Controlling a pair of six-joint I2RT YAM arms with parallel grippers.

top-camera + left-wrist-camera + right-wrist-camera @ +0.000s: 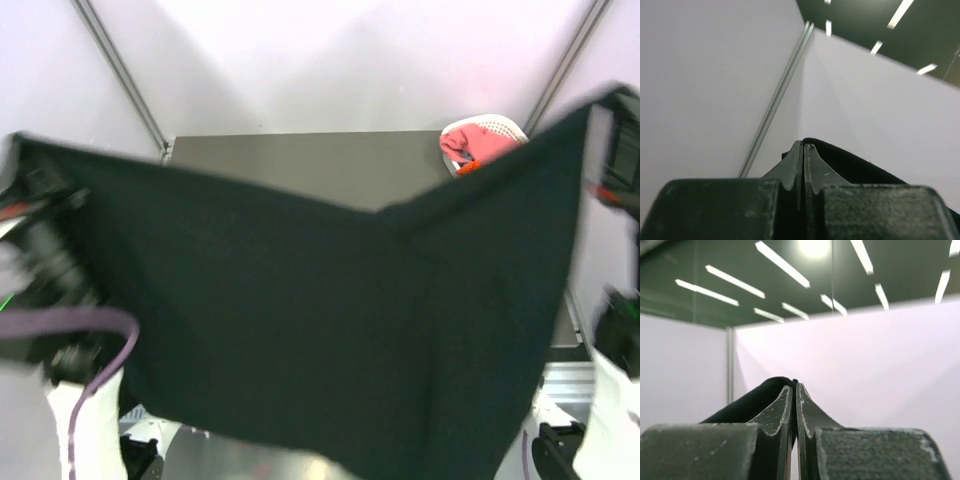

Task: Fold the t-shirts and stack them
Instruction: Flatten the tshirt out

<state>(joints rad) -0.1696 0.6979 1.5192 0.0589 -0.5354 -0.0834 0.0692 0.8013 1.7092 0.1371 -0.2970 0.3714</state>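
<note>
You hold the black shirt (320, 320) spread in mid-air over the near edge of the counter (300, 160), left jaws and right jaws each clamped on its upper edge at their tips only; a sharp tug may slip one side.

The black t-shirt (330, 330) hangs stretched across the whole middle and lower part of the top view, a curtain hiding most of the desk (300, 160). Only a strip at upper centre shows open. At upper right the white basket (500, 127), holding a pink shirt (462, 148), blocks the far corner. White walls close in behind.
</note>
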